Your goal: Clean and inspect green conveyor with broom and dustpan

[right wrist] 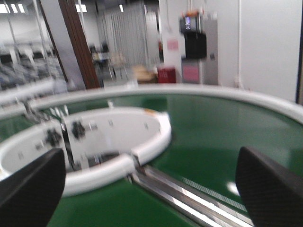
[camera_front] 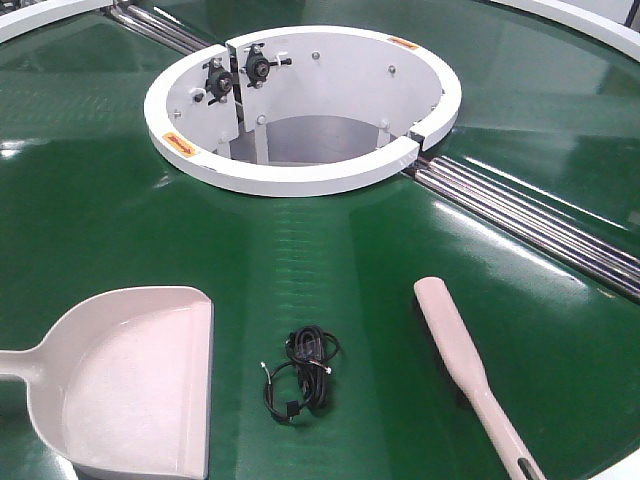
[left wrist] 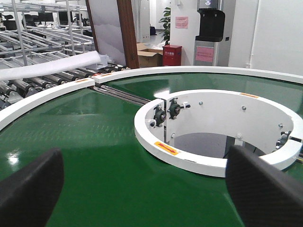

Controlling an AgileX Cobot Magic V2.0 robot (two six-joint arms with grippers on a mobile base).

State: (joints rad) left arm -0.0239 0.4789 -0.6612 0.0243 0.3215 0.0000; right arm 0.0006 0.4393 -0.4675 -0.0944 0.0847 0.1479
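The left gripper [left wrist: 142,189] stood wide open, its dark fingers [left wrist: 28,189] at the two bottom corners of the wrist view with only belt between them. The right gripper [right wrist: 151,189] looked spread and empty too, though that view was smeared, so I'd call it probable. Neither was touching a tool.

Both hung over the green conveyor [camera_front: 340,250], facing the white central ring [camera_front: 300,183] and a steel roller seam [camera_front: 520,215]. Nearer the robot, the dustpan [camera_front: 140,380] lay flat on the left with its handle running off the frame's left edge. The broom [camera_front: 455,340] lay on the right, paddle head away and its handle tapering toward the bottom edge. A small coil of black cable [camera_front: 300,370] sat between them, apart from both.

Both tools seemed light, stiff plastic, smooth enough to skid on the glossy belt. I'd take each by its straight handle, squeezing across the narrow width.
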